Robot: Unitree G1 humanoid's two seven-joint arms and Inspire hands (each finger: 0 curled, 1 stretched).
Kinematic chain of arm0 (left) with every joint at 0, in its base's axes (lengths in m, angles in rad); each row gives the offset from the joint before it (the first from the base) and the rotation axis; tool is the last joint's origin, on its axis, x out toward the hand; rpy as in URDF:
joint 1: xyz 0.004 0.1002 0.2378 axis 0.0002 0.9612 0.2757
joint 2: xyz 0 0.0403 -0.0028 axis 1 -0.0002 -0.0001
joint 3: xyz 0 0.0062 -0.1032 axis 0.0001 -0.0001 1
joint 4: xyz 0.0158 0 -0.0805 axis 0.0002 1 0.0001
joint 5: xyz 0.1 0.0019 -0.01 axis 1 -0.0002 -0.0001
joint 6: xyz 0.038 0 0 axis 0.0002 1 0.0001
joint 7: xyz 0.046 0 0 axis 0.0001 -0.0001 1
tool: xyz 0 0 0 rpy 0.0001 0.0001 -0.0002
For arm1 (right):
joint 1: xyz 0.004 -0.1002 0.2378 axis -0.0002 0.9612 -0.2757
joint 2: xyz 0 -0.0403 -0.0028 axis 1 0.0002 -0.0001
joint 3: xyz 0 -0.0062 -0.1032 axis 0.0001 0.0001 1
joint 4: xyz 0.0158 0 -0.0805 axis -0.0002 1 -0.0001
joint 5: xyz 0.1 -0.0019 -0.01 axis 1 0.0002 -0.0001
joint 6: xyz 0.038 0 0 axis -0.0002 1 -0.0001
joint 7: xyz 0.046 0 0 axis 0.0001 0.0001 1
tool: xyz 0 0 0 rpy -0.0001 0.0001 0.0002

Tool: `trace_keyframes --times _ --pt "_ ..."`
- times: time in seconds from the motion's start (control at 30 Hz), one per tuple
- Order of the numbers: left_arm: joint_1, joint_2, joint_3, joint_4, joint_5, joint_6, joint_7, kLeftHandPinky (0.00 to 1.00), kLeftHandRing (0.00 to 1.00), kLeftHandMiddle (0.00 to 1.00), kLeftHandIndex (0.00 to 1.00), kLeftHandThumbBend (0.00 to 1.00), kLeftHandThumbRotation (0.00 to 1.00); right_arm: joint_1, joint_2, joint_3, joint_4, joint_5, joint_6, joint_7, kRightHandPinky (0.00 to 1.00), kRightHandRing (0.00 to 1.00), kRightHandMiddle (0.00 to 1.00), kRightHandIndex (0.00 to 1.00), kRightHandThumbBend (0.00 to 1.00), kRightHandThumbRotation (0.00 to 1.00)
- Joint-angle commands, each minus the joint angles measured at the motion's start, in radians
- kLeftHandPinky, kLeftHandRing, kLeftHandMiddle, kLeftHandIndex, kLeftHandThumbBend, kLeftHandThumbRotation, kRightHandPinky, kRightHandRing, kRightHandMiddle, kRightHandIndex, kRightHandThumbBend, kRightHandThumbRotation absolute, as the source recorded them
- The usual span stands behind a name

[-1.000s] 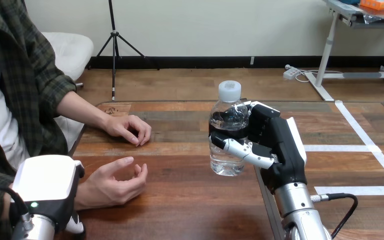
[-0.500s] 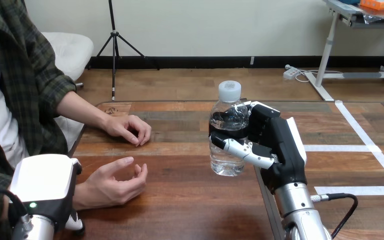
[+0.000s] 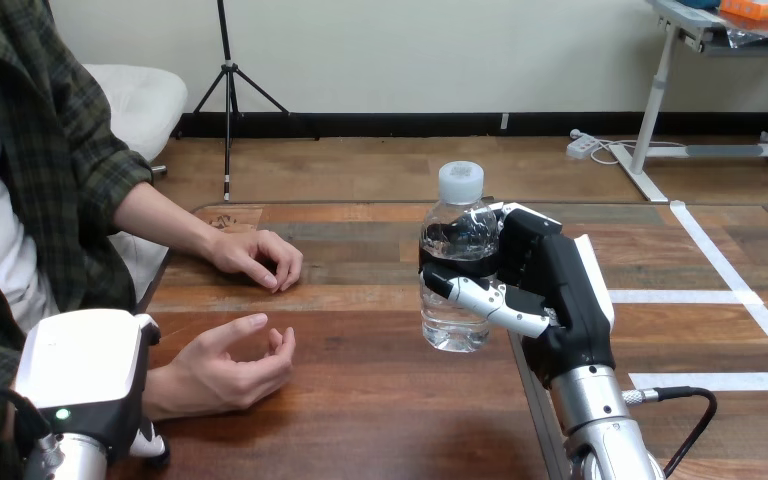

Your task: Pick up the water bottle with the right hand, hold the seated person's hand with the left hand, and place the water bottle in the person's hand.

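A: Position of water bottle [image 3: 457,270]?

B: Upright, near the right edge of the table [image 3: 360,400]. White cap [image 3: 460,182] on top, clear water inside. Base held well above the tabletop.

A: State of right hand [image 3: 560,290]?

B: Closed on the bottle from the right side. Thumb laid across the near face at mid-height, fingers wrapped round the far face. Silver forearm rising from the bottom edge of the head view, just beside the table's right edge.

A: State of left hand [image 3: 85,375]?

B: Located at the lower left corner, white back shell uppermost. Open or closed: cannot tell. Positioned over the wrist behind the person's nearer hand [image 3: 225,365]. Contact with that wrist: cannot tell.

A: Condition of the person's nearer hand?

B: Resting on the table, left of the bottle and well apart from it. Palm turned up and toward the bottle, fingers loosely curled, nothing held.

A: Condition of the person's farther hand [image 3: 255,258]?

B: Palm down on the table toward the far left corner. Fingers bent against the wood, nothing held. Apart from the nearer hand and from the bottle.
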Motion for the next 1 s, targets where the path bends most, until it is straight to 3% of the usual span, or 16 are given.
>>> trace_keyframes --times 0.0,0.27,0.47,0.97 --pt "-0.041 0.019 -0.016 0.056 -0.021 0.009 0.006 0.64 0.69 0.72 0.71 0.88 0.0 -0.056 -0.002 -0.015 -0.075 0.012 -0.01 0.005 0.31 0.38 0.43 0.43 0.32 0.0" --pt "-0.062 0.026 -0.027 0.095 -0.061 0.005 0.001 0.63 0.69 0.71 0.71 0.87 0.0 -0.054 -0.001 -0.016 -0.083 0.013 0.0 0.007 0.31 0.39 0.43 0.44 0.31 0.0" --pt "-0.078 0.042 -0.041 0.136 -0.086 -0.018 0.029 0.6 0.66 0.7 0.7 0.87 0.0 -0.056 -0.003 -0.017 -0.079 0.006 -0.009 0.007 0.32 0.39 0.44 0.44 0.31 0.0" --pt "-0.124 0.055 -0.079 0.194 -0.126 -0.008 -0.012 0.59 0.66 0.7 0.7 0.85 0.0 -0.049 -0.001 -0.023 -0.1 0.012 0.013 0.014 0.31 0.39 0.44 0.44 0.31 0.0"
